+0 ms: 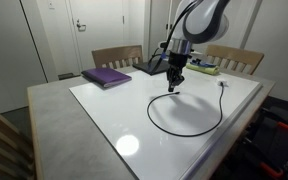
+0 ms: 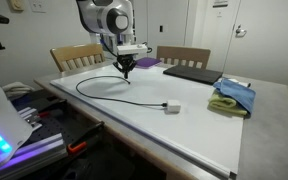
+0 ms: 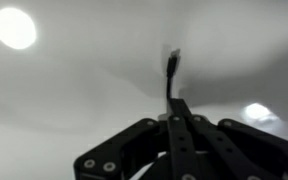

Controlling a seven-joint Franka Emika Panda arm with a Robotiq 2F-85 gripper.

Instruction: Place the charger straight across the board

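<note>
The board (image 1: 114, 115) is a large glossy white panel covering the table; it also shows in the other exterior view (image 2: 199, 135). The charger's black cable (image 1: 189, 132) lies in a loop on it, ending at the small white plug (image 1: 221, 84). The cable (image 2: 94, 93) and the plug (image 2: 170, 106) show in both exterior views. My gripper (image 1: 174, 86) hangs just above the board's far part (image 2: 125, 72), shut and empty over the cable's dark connector end. In the wrist view the shut fingers (image 3: 176, 108) hover over the cable, and the connector tip (image 3: 173, 62) sticks out beyond them.
A purple book (image 1: 106, 76) and a dark laptop (image 2: 189, 72) lie at the far edge. A blue and green cloth (image 2: 234, 95) sits beside the board. Wooden chairs (image 1: 117, 56) stand behind the table. The grey tabletop rim (image 1: 54, 115) surrounds the board.
</note>
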